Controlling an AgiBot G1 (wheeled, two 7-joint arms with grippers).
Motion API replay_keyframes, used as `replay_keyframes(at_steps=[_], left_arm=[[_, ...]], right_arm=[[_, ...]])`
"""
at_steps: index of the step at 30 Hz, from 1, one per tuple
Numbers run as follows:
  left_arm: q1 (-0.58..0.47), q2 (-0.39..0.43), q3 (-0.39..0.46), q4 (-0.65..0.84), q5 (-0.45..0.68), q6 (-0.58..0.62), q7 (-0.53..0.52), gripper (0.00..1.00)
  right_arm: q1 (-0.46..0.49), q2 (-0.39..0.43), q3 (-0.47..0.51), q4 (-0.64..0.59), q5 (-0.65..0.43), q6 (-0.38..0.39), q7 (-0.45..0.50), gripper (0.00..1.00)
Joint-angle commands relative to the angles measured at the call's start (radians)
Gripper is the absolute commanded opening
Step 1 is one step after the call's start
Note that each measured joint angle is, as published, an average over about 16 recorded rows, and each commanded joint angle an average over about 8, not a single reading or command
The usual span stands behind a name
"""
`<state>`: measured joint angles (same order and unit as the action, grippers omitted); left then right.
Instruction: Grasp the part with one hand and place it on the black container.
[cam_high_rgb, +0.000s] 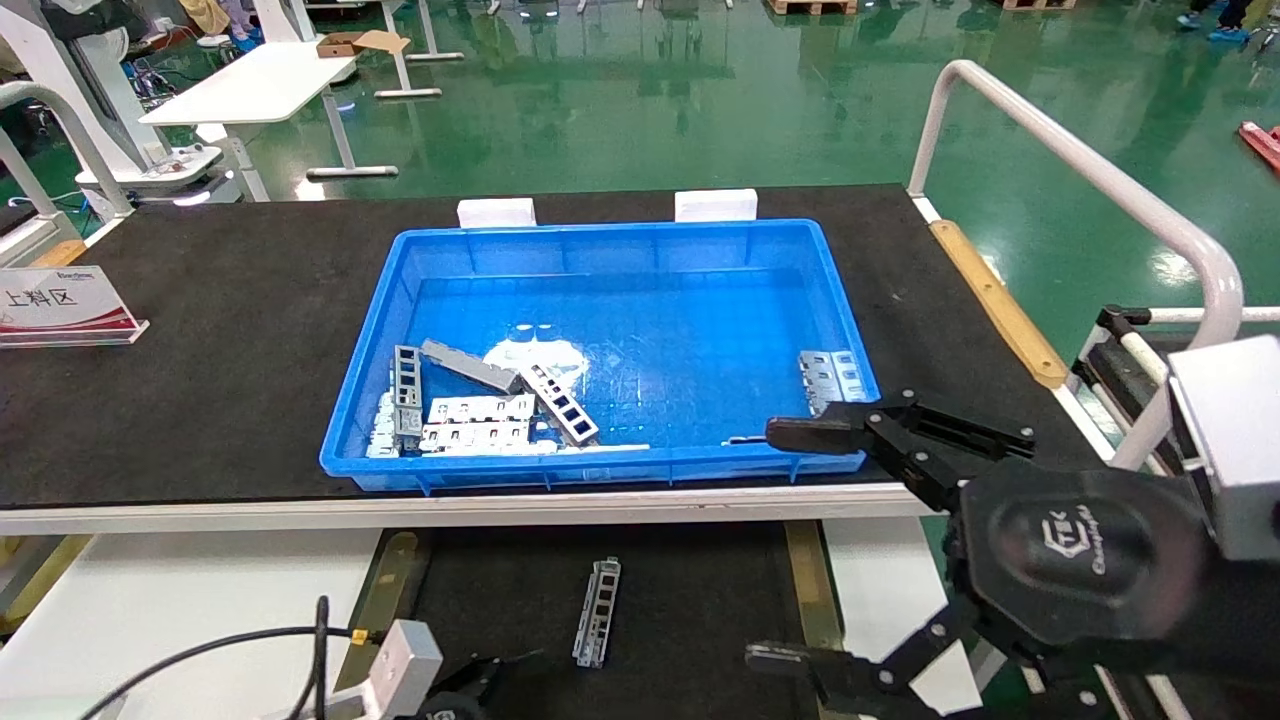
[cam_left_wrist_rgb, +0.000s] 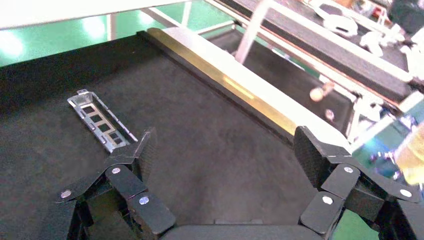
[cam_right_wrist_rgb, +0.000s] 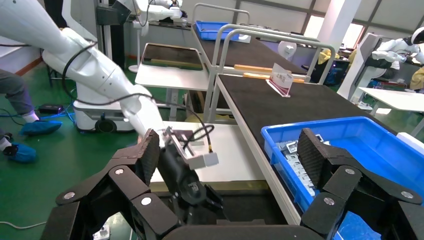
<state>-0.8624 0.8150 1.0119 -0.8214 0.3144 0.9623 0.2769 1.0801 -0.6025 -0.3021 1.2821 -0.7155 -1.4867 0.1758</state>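
A slim silver part (cam_high_rgb: 597, 612) with rectangular cutouts lies flat on the black container (cam_high_rgb: 690, 600), between its brass side strips. In the left wrist view the part (cam_left_wrist_rgb: 102, 122) rests on the container's lining (cam_left_wrist_rgb: 210, 120), just beyond one finger. My left gripper (cam_left_wrist_rgb: 225, 150) is open and empty, low over the container; it shows at the bottom edge of the head view (cam_high_rgb: 470, 688). My right gripper (cam_high_rgb: 790, 545) is open and empty, held above the container's right side and the bin's front right corner. More parts (cam_high_rgb: 560, 403) lie in the blue bin.
The blue bin (cam_high_rgb: 600, 465) on the wide black mat holds several metal plates and a grey bar at its front left. A sign (cam_high_rgb: 62, 305) stands far left. A white rail (cam_high_rgb: 1090, 180) runs along the right. The right wrist view shows the bin (cam_right_wrist_rgb: 360, 132) and my left arm (cam_right_wrist_rgb: 182, 182).
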Motion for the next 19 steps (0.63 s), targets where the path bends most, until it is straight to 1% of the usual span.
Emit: replay_keyframes(at_steps=[1, 5, 11, 15, 19], left_arm=[[-0.016, -0.03, 0.01, -0.009, 0.022, 0.029, -0.003, 1.0], [-0.028, -0.082, 0.016, -0.043, 0.036, 0.058, -0.015, 1.0], [-0.033, -0.15, 0.011, -0.116, 0.029, 0.075, -0.046, 1.0], [-0.032, -0.181, 0.006, -0.168, 0.019, 0.064, -0.061, 1.0], [-0.03, -0.194, 0.003, -0.197, 0.014, 0.052, -0.068, 1.0]], right_arm=[[0.0, 0.0, 0.0, 0.0, 0.0, 0.0, 0.0, 1.0], [0.0, 0.0, 0.0, 0.0, 0.0, 0.0, 0.0, 1.0], [0.0, 0.0, -0.001, 0.0, 0.0, 0.0, 0.0, 1.0], [0.0, 0.0, -0.001, 0.0, 0.001, 0.0, 0.0, 1.0], [0.0, 0.0, -0.001, 0.0, 0.001, 0.0, 0.0, 1.0]])
